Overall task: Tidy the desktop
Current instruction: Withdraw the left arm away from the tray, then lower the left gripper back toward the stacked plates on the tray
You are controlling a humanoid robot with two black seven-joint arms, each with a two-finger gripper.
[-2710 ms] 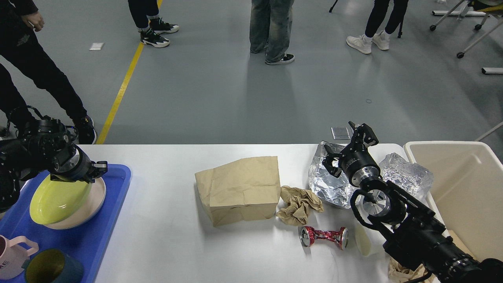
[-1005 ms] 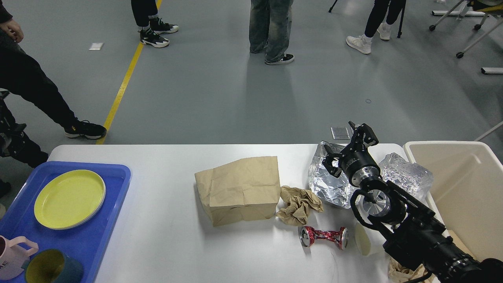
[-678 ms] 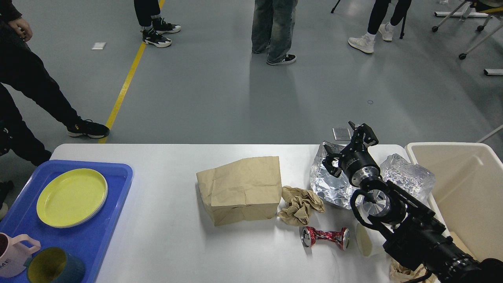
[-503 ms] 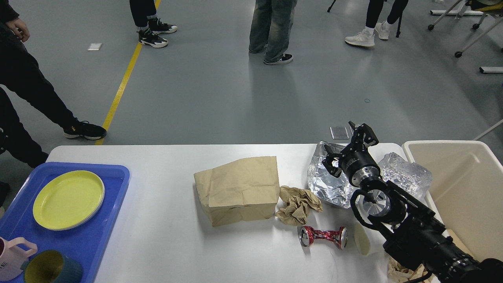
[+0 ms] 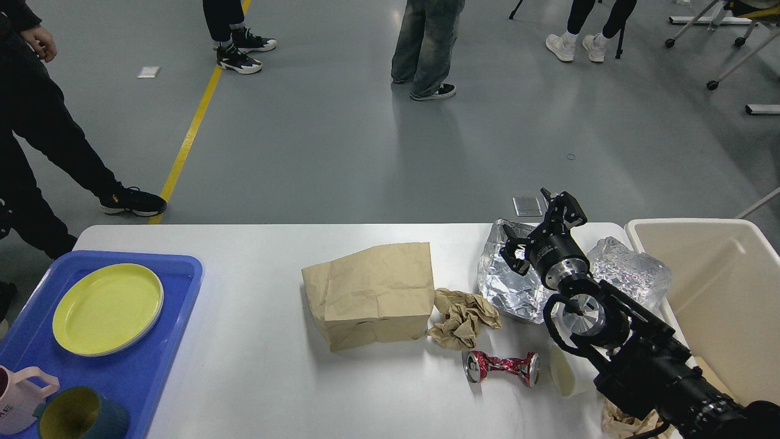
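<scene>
The white desktop (image 5: 256, 366) spans the view. On it lie a brown paper bag (image 5: 368, 294), a crumpled brown paper wad (image 5: 463, 317), a crushed red can (image 5: 501, 367), a white paper cup (image 5: 563, 378) on its side and crinkled silver foil (image 5: 509, 286) with a clear plastic lump (image 5: 634, 274). My right gripper (image 5: 542, 230) is open and empty, hovering over the foil at the far right. My left gripper is out of view.
A blue tray (image 5: 164, 341) at the left edge holds a yellow plate (image 5: 106, 308), a pink mug (image 5: 18, 396) and a dark green cup (image 5: 79, 417). A beige bin (image 5: 719, 292) stands at the right end. Several people stand on the floor beyond.
My left arm let go of the yellow plate, now flat on the tray, and withdrew out of view. My right arm has not moved.
</scene>
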